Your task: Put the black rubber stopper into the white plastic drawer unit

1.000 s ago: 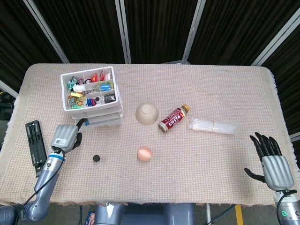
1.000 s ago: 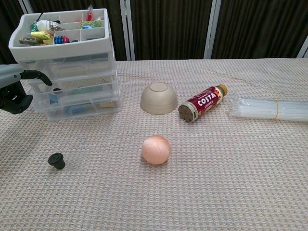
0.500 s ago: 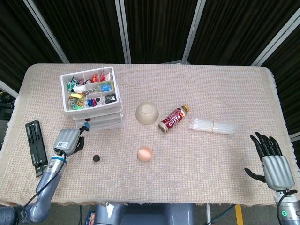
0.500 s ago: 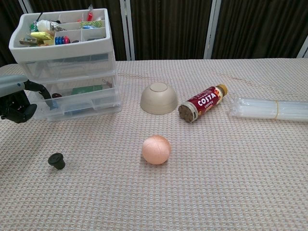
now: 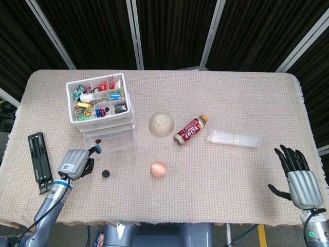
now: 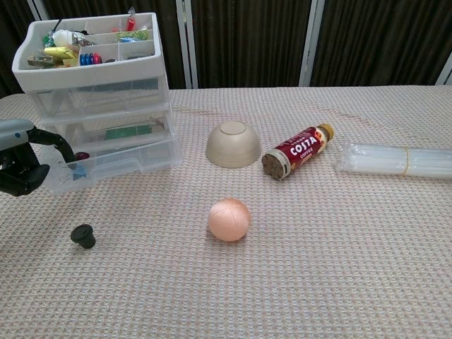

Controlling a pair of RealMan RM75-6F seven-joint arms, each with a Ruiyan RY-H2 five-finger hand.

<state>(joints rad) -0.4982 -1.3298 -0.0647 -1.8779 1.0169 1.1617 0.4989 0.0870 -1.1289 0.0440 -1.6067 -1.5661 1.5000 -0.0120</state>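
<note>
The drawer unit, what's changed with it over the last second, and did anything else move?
The left hand, a finger hooked on the bottom drawer of the white drawer unit, has drawn it out toward the robot. The black stopper, ball, bowl, bottle and right hand stayed put.

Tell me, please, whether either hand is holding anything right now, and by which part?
The left hand has a finger hooked on the front edge of the bottom drawer of the white plastic drawer unit. The right hand holds nothing.
</note>
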